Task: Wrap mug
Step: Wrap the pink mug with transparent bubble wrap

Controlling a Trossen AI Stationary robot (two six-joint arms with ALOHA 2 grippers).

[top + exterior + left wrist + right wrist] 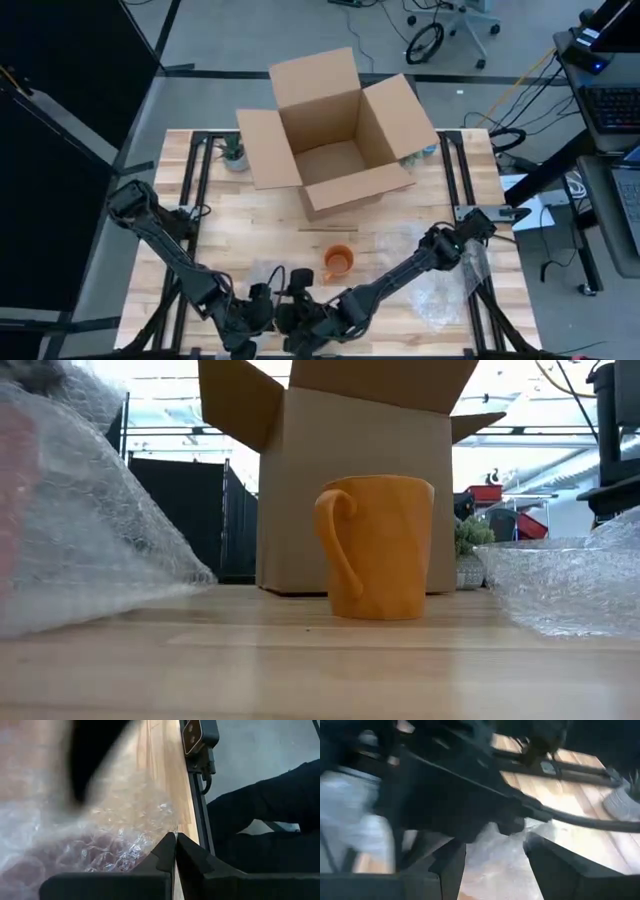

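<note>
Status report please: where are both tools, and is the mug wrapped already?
Left tool shut, at clear bubble wrap sheet on near table edge. Right tool open beside it. Orange ceramic mug upright, unwrapped, nothing blocking it.

The mug (339, 262) stands on the counter (250, 225) just before the open box (335, 135); bubble wrap (440, 290) lies right of the mug, a small plant (234, 155) left of the box.

Grey floor (230, 35) runs all around the wooden table (250, 225), with black cables (425, 40) snaking across it. An office chair (465, 20) sits at the far end. A desk with a keyboard (610, 105) stands off to the side. Black curtains (185, 515) hang behind, bright light above.
</note>
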